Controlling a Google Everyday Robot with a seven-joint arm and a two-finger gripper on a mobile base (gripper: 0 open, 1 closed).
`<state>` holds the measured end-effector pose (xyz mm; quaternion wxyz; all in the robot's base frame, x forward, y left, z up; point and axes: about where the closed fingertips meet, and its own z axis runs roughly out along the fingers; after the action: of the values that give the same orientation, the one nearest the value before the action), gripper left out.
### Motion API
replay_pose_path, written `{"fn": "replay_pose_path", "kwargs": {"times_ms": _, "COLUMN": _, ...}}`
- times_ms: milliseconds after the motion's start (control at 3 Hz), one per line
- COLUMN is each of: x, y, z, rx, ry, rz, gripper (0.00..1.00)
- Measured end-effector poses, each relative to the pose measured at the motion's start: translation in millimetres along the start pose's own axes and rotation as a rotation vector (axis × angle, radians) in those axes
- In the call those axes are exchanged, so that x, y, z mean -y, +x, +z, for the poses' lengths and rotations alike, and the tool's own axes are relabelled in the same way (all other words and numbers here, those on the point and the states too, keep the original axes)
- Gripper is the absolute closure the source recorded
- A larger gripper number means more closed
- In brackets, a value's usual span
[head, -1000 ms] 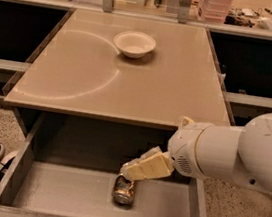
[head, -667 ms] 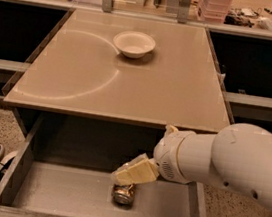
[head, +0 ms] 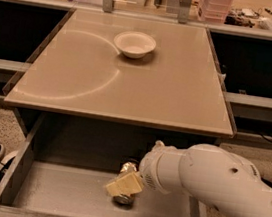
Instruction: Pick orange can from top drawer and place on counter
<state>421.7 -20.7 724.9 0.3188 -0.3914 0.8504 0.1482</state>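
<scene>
Nothing readable, even on hand (head: 124, 185) in drawer (head: 57, 201)

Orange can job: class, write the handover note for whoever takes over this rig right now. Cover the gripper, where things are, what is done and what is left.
Gripper: low inside the top drawer, right at the orange can; grasp not confirmed.
Orange can: on the drawer floor near the middle, partly hidden by the gripper.
Counter: a white bowl sits toward the back.
Done: drawer open, gripper at the can.
Left: secure the can, lift it out, set it on the counter.
</scene>
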Motion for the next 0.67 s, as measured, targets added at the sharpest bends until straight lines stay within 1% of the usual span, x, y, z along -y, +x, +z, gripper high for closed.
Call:
{"fn": "replay_pose_path", "kwargs": {"times_ms": 333, "x": -1.4, "y": -1.0, "z": 1.0, "rx": -0.004, "ry": 0.002, "rz": 0.015, "gripper": 0.00}}
{"fn": "replay_pose_path", "kwargs": {"times_ms": 667, "x": -0.5, "y": 5.7, "z": 8.3, "rx": 0.011, "ry": -0.021, "rz": 0.042, "gripper": 0.00}}
